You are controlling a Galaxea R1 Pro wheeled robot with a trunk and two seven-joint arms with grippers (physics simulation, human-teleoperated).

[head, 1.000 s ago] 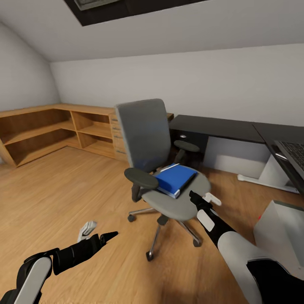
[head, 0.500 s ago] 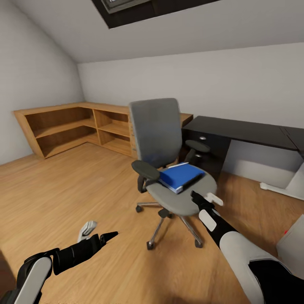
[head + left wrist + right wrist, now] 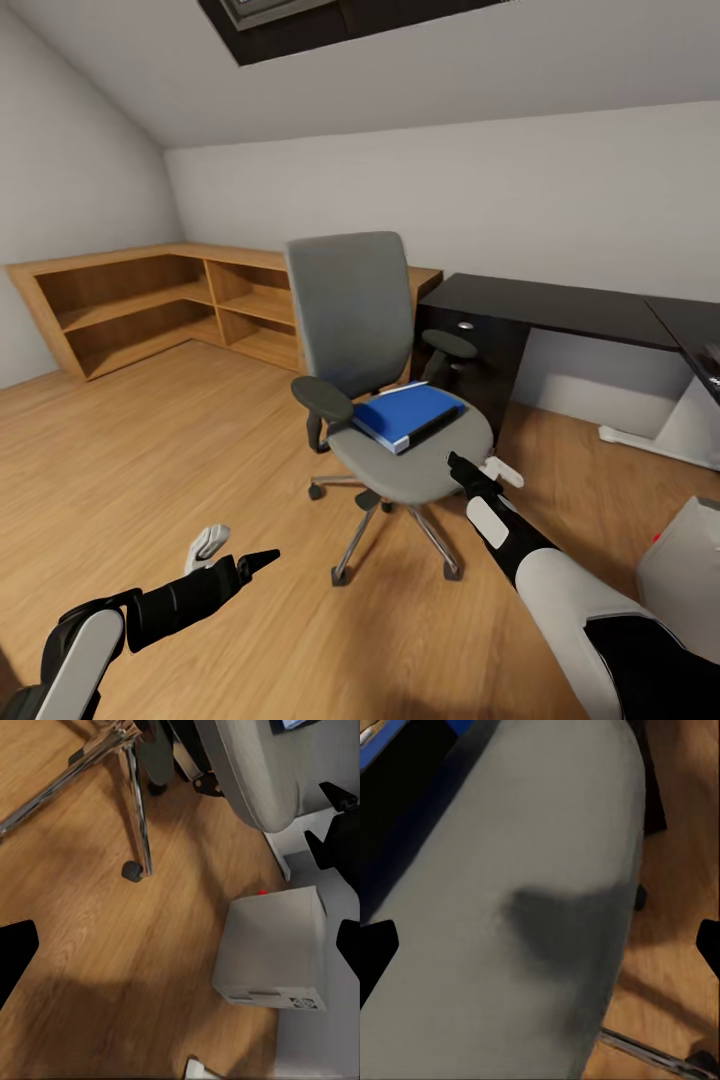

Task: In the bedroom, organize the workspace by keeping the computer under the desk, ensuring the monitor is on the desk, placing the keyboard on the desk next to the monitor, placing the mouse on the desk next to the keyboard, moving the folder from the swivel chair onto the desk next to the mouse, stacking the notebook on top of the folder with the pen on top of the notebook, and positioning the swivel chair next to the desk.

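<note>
The swivel chair (image 3: 350, 310) stands mid-room on the wooden floor, its grey seat (image 3: 532, 907) facing me. The bright blue folder (image 3: 405, 415) lies flat on the seat; one corner of it (image 3: 457, 727) shows in the right wrist view. My right gripper (image 3: 480, 470) is open just above the seat's front right edge, short of the folder, and holds nothing. My left gripper (image 3: 235, 548) hangs open and empty low over the floor, left of the chair base (image 3: 135, 802). The black desk (image 3: 540, 305) runs along the far wall behind the chair.
A pale grey box-shaped tower with a small red light (image 3: 685, 560), apparently the computer (image 3: 274, 949), stands on the floor at the right. A light wooden shelf unit (image 3: 150, 300) lines the left corner. Open floor lies to the chair's left.
The whole view swung one way and then partly back, so the camera moved. Both arms keep the same pose, and the right gripper stays at the seat's front edge.
</note>
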